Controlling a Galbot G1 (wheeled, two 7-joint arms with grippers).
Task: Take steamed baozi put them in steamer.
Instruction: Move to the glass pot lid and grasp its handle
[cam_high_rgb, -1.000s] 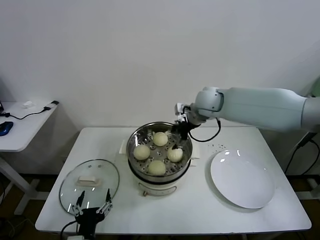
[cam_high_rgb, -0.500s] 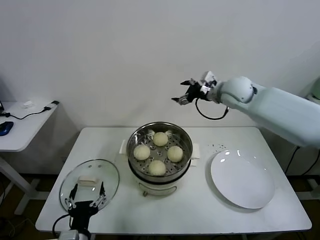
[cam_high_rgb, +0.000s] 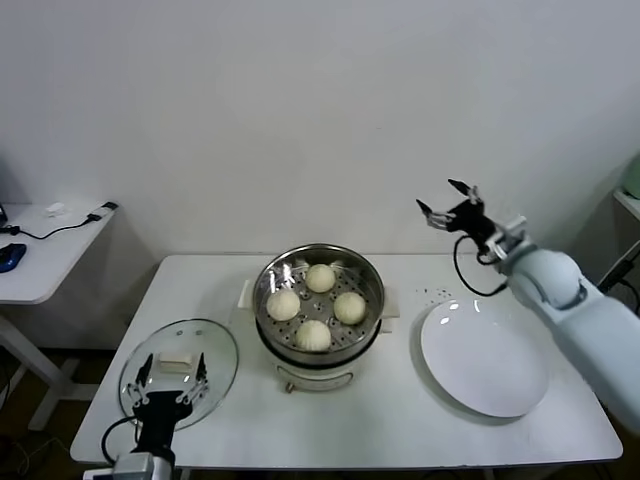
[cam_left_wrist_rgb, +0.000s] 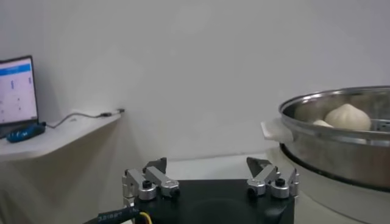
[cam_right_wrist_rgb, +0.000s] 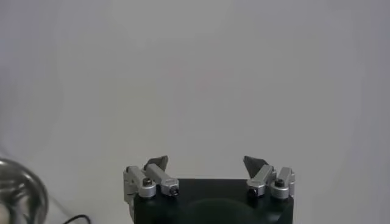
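Note:
The steamer (cam_high_rgb: 270, 300) stands at the middle of the white table, a shiny steel basket on a cream pot base. Four cream-white baozi lie in it: one at the back (cam_high_rgb: 320, 277), one on the left (cam_high_rgb: 283, 304), one on the right (cam_high_rgb: 349, 307), one at the front (cam_high_rgb: 314, 335). My right gripper (cam_high_rgb: 447, 200) is open and empty, raised high to the right of the steamer, above the plate's far edge. My left gripper (cam_high_rgb: 167, 366) is open and empty, held well above the table's front left over the glass lid. The left wrist view shows the steamer rim (cam_left_wrist_rgb: 317, 109) and a baozi (cam_left_wrist_rgb: 347, 115).
A flat glass lid (cam_high_rgb: 215, 345) with a white knob lies at the front left. A large white plate (cam_high_rgb: 485, 360) lies at the right. A side table (cam_high_rgb: 50, 250) with cables stands at the far left. A wall is behind.
My right gripper has risen out of the steamer and swung right, open and empty, from over the right baozi to above the plate. My left gripper has shifted slightly over the lid.

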